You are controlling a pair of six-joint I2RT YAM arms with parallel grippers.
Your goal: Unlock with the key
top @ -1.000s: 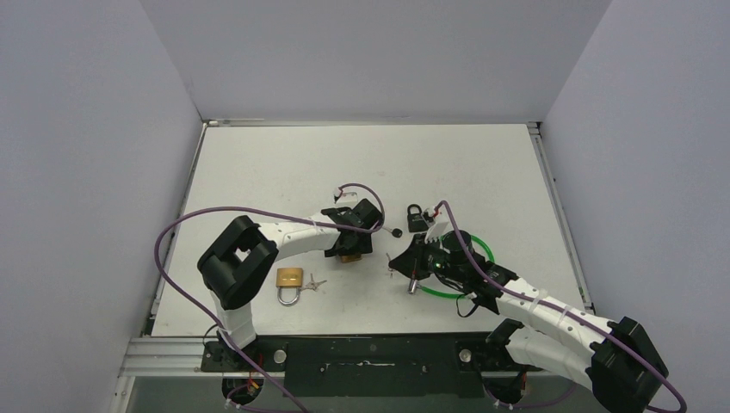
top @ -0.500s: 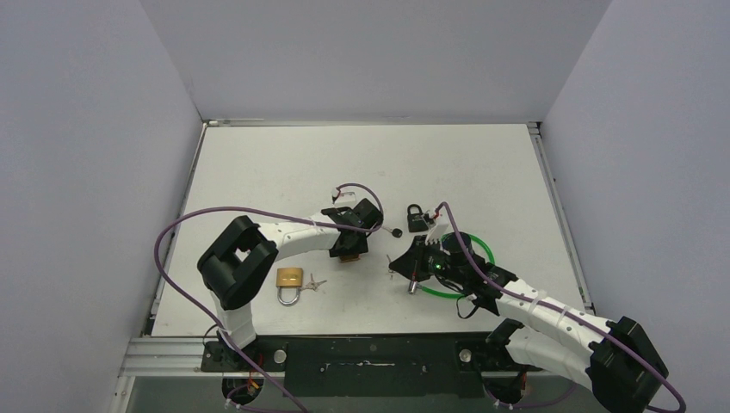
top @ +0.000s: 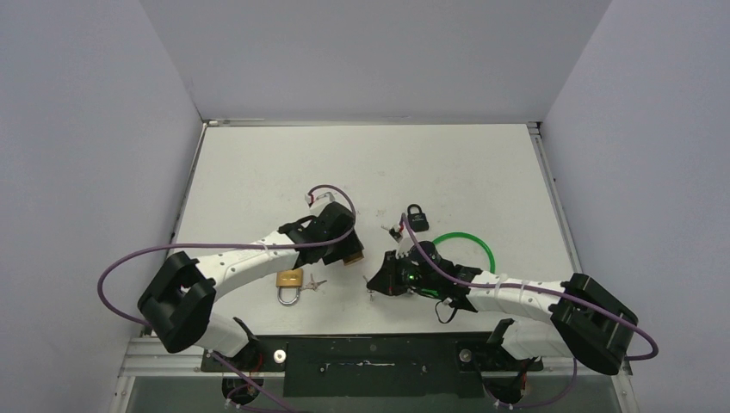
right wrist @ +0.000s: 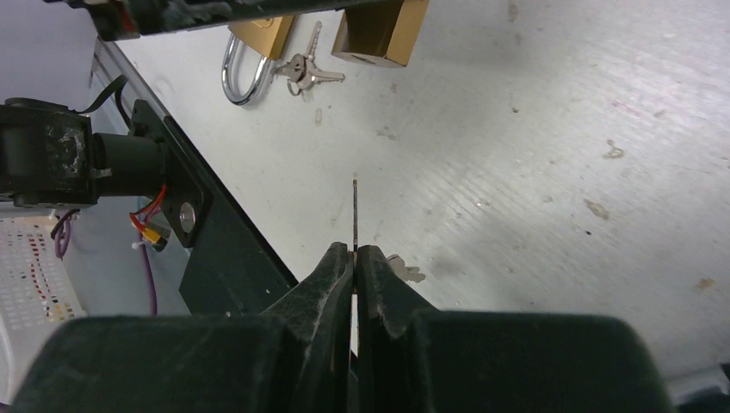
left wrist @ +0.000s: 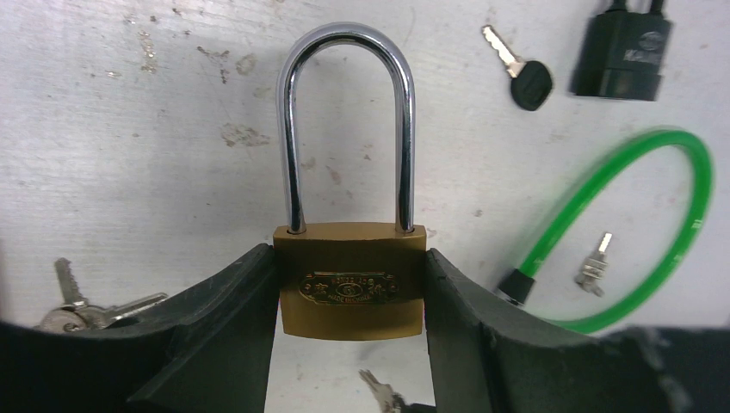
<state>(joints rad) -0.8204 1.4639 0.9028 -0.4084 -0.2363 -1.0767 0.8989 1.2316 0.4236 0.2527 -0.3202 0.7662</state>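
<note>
My left gripper (top: 348,252) is shut on the body of a brass padlock (left wrist: 351,284) with a steel shackle, held just above the table; its fingers (left wrist: 232,327) press both sides. My right gripper (top: 377,284) is shut on a thin silver key (right wrist: 355,215), seen edge-on and sticking out past the fingertips. The key points toward the bottom of the held padlock (right wrist: 379,30) with a gap between them. A key tip (left wrist: 383,396) shows just below the padlock body in the left wrist view.
A second brass padlock (top: 289,284) lies near the front edge beside a key bunch (top: 314,282). A black padlock (top: 417,217), a black-headed key (left wrist: 521,73), a green cable loop (top: 469,249) and a small silver key (left wrist: 594,265) lie to the right. The table's front rail (right wrist: 207,249) is close to the right gripper.
The left gripper has risen, and the right gripper has shifted left and toward the front edge. The left gripper carried the padlock with it; the right gripper moved with the key, closer to the padlock.
</note>
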